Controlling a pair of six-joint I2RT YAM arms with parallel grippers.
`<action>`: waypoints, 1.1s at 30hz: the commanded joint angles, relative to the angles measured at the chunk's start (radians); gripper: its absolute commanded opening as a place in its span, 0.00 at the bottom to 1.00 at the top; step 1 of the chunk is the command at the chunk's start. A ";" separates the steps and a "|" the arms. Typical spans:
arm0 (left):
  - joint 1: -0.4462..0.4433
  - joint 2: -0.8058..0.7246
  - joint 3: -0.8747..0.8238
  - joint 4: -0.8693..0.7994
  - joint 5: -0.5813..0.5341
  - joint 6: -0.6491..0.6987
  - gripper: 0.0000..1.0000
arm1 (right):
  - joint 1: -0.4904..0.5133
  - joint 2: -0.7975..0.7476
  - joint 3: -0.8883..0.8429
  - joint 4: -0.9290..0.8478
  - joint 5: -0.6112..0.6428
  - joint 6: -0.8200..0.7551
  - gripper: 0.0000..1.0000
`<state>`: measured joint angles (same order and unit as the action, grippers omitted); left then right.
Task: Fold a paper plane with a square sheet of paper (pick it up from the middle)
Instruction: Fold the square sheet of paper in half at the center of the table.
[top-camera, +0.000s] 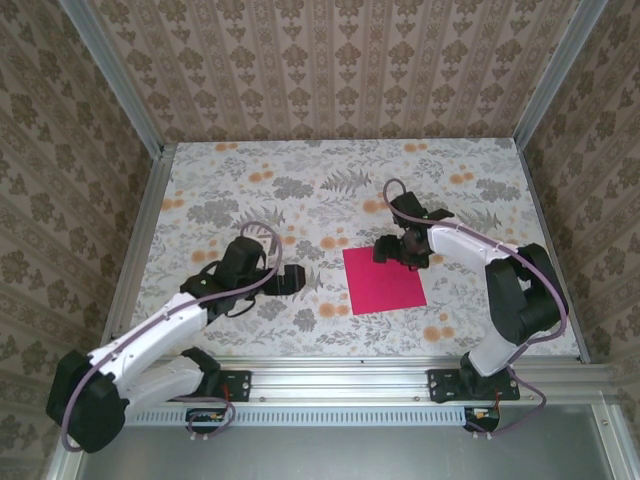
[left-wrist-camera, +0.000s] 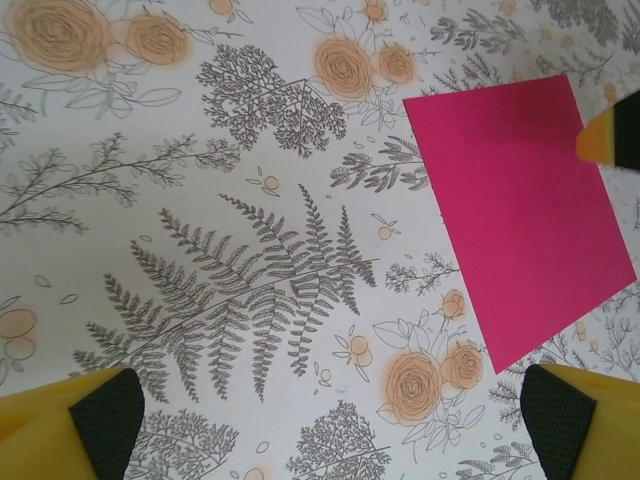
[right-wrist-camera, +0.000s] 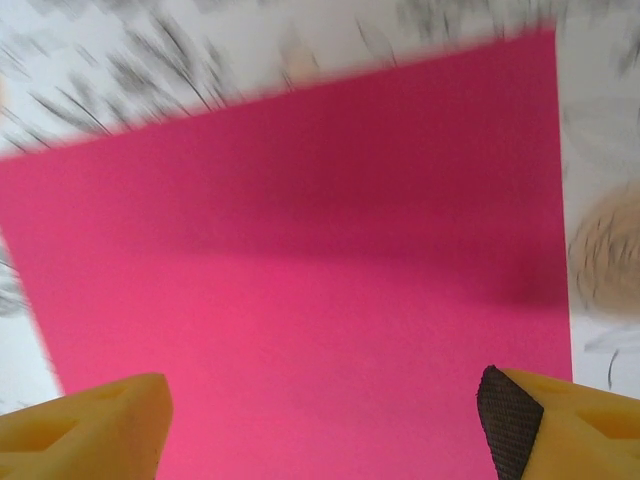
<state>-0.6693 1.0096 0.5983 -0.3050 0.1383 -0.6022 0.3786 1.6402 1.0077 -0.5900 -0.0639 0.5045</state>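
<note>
So basically nothing's folded yet: the square sheet of thin magenta-pink paper (top-camera: 384, 279) is lying flat and uncreased on the floral-print surface (top-camera: 230, 190), with no plane shape anywhere. The right claw (right-wrist-camera: 310, 425) hangs over the sheet's far edge with its jaws spread wide, holding nothing. The left claw (left-wrist-camera: 330, 425) sits off to the sheet's left, also wide open and empty. I'd say the pickup from the middle and every fold are all left to do.

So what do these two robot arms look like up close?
Both the left arm and right arm have white tubular links, chunky black joints and a thin purplish cable looping alongside. Their jaws are yellow fingers faced with black textured pads.
</note>
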 joint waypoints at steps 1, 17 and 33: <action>-0.017 0.050 0.059 0.027 0.028 0.003 1.00 | 0.011 -0.009 -0.056 -0.030 -0.024 0.022 0.82; -0.039 0.151 0.112 0.010 -0.030 -0.006 1.00 | 0.174 -0.082 -0.002 -0.173 0.212 0.070 0.84; -0.029 0.100 0.088 0.008 -0.130 -0.036 1.00 | 0.296 0.178 0.247 -0.263 0.210 0.176 0.96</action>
<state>-0.6998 1.1427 0.6785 -0.2840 0.0357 -0.6289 0.6743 1.7847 1.2182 -0.7975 0.1310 0.6376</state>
